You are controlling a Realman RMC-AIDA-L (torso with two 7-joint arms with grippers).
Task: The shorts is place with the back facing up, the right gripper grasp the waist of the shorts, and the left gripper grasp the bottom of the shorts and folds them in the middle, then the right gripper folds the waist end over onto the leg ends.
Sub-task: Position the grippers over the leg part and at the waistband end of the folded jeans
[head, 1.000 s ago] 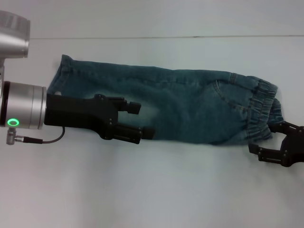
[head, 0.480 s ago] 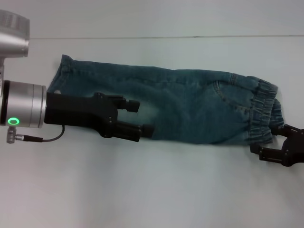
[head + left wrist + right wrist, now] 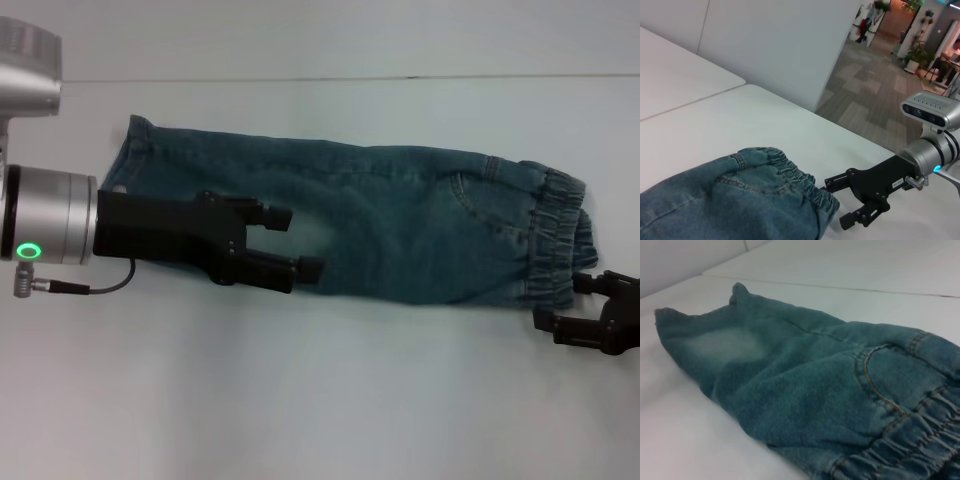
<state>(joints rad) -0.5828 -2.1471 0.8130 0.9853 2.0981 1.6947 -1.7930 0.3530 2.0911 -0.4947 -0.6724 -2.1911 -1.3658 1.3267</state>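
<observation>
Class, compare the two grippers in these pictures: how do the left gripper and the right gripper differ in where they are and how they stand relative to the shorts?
The left gripper hangs over the leg half of the shorts, its fingers overlapping the denim; the right gripper sits just off the elastic waistband, at the near corner. The left gripper shows fully with its silver wrist; the right gripper is partly cut off by the head view's edge. Both are black, open, and hold nothing.

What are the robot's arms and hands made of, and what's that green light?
Each arm ends in a silver metal cylinder. The left one carries a glowing green ring and a thin black cable. Both the left hand and the right hand are black, boxy, with two straight fingers.
</observation>
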